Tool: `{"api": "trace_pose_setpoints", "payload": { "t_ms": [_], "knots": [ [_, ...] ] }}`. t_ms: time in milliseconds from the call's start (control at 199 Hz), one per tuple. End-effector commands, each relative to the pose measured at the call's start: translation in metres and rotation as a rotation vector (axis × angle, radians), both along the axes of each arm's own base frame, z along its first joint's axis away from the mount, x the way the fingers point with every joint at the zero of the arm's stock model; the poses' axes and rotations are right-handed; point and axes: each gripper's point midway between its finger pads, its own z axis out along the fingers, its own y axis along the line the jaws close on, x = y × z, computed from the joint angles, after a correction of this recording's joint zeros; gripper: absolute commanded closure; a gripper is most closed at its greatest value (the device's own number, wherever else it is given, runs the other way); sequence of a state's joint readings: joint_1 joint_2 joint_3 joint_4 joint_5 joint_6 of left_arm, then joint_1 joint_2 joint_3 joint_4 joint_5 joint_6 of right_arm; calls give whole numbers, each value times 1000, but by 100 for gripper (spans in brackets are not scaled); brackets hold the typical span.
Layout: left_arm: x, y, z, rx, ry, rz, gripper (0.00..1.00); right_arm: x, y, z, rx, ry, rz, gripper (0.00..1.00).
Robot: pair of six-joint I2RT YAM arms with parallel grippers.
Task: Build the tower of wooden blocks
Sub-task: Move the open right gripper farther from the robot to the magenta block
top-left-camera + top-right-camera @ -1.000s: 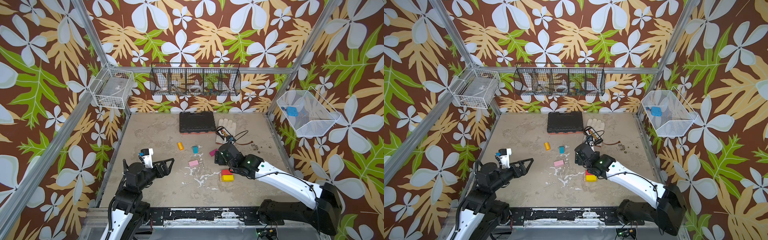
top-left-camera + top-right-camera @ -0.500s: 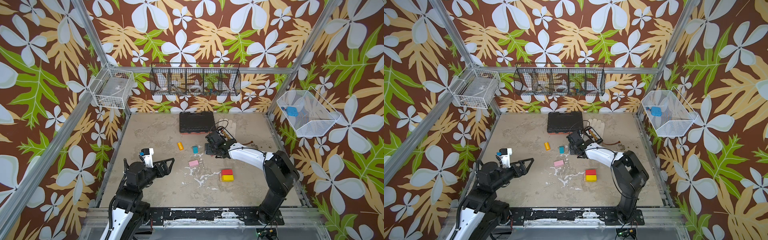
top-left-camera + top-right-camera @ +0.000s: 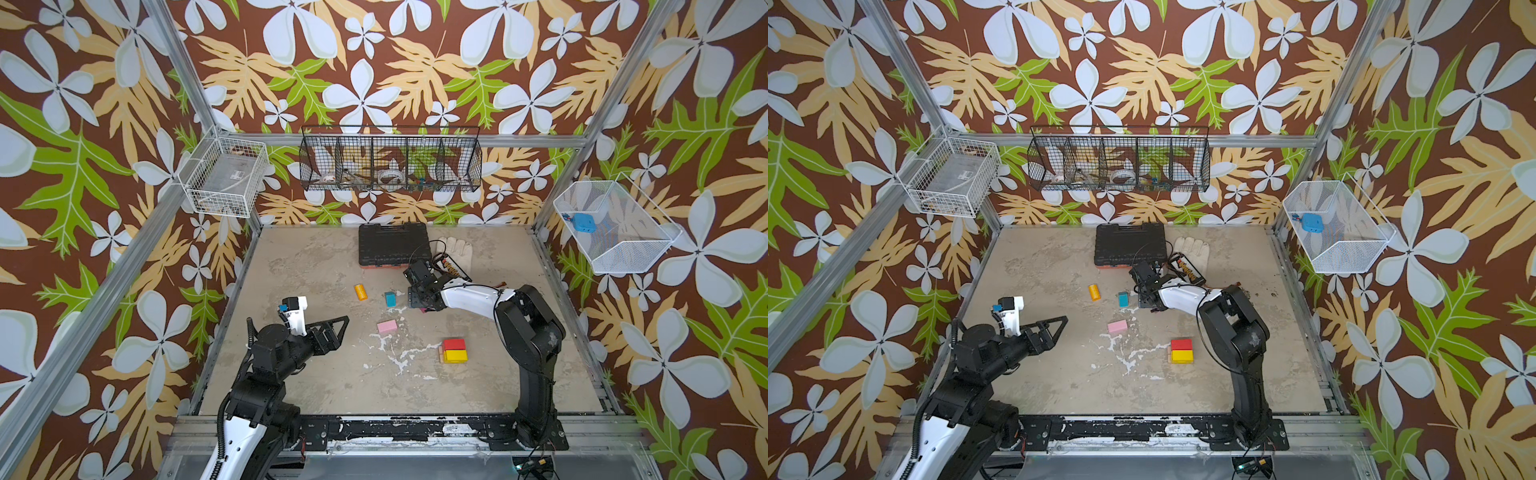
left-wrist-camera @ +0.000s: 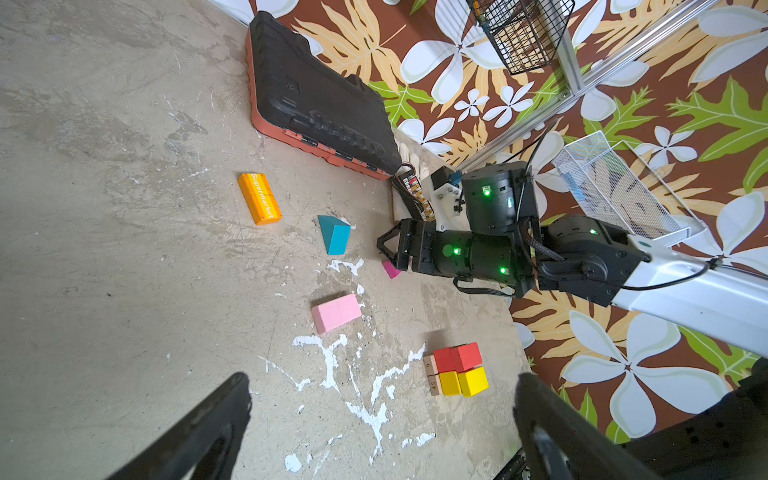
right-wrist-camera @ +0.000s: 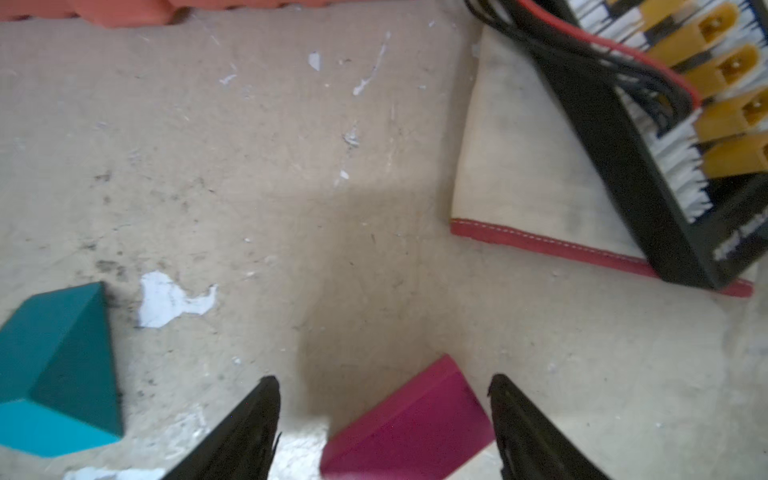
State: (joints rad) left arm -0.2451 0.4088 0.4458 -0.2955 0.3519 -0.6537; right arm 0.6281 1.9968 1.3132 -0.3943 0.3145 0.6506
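Note:
The wood block tower (image 3: 454, 351) (image 3: 1181, 351) (image 4: 457, 370) is a low stack: a red and a yellow block on tan planks, at front right of the floor. A magenta block (image 5: 407, 419) (image 4: 391, 269) lies flat between the jaws of my right gripper (image 5: 383, 380) (image 3: 415, 301), which is open and low over it; one finger is close to its corner, the other stands clear. A teal wedge (image 3: 390, 299) (image 5: 58, 370), an orange block (image 3: 360, 291) and a pink block (image 3: 387, 326) lie loose. My left gripper (image 3: 337, 330) (image 4: 382, 382) hovers open and empty at front left.
A black tool case (image 3: 393, 245) lies at the back. A pale glove (image 3: 455, 249) and a battery pack with wires (image 3: 451, 266) sit just behind my right gripper. Wire baskets (image 3: 390, 162) hang on the walls. White paint splashes mark the floor.
My right gripper has moved left and come down around the magenta block, its jaws narrowing slightly. The left arm has not moved.

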Motion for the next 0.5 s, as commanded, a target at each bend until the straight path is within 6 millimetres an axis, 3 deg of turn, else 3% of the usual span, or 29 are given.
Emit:
{"api": "trace_pose_setpoints", "payload": {
  "t_ms": [0, 241, 497],
  "knots": [
    [0, -1, 5, -10, -21, -7, 0, -5, -12, -1, -27, -8, -21, 22],
    [1, -2, 3, -9, -11, -5, 0, -14, -16, -3, -23, 6, -13, 28],
    [1, 0, 4, -9, -16, 3, 0, -17, -10, -3, 21, 13, 5, 42]
  ]
}}
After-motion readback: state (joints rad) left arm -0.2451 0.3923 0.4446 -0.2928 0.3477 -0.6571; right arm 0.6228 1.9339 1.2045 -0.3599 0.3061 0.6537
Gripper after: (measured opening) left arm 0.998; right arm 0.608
